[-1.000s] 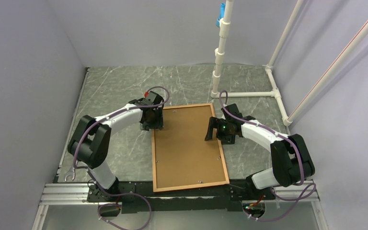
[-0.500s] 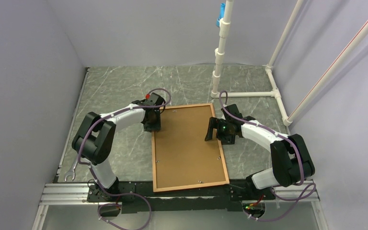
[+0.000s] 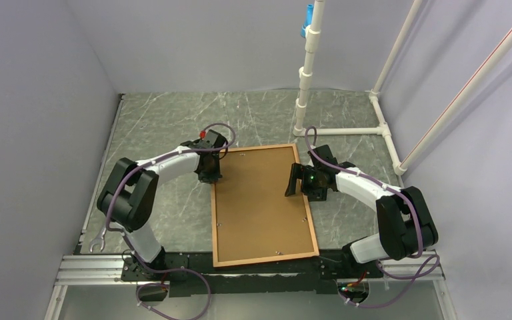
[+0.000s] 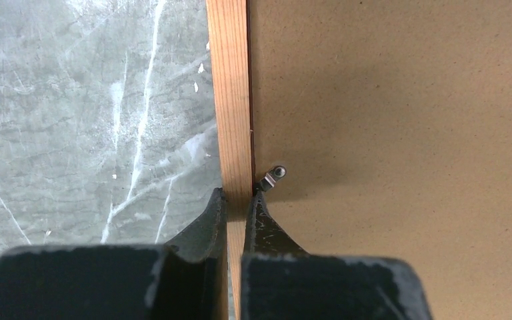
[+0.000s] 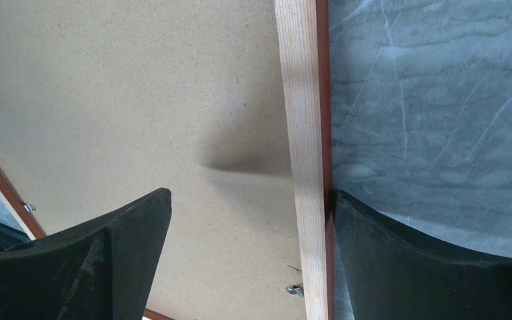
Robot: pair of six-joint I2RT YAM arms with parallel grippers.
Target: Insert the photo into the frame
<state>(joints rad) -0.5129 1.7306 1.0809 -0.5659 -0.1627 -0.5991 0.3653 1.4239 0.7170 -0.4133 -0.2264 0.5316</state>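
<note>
Grey marbled table (image 3: pixel 167 120), lilac walls (image 3: pixel 40 100), white pipes (image 3: pixel 307 80) beyond right gripper (image 5: pixel 248 207), itself spread wide, empty. Closed tight: left gripper (image 4: pixel 238 197), over frame (image 4: pixel 230 100) rail, metal clip (image 4: pixel 275 176) just right.

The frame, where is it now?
In the top view the frame lies flat on the table, back up, between the left gripper and the right gripper.

Place: robot lab cell | plain panels (image 3: pixel 40 100) wall my table (image 3: pixel 167 120) | white pipe rig (image 3: pixel 342 131) at 1 o'clock
</note>
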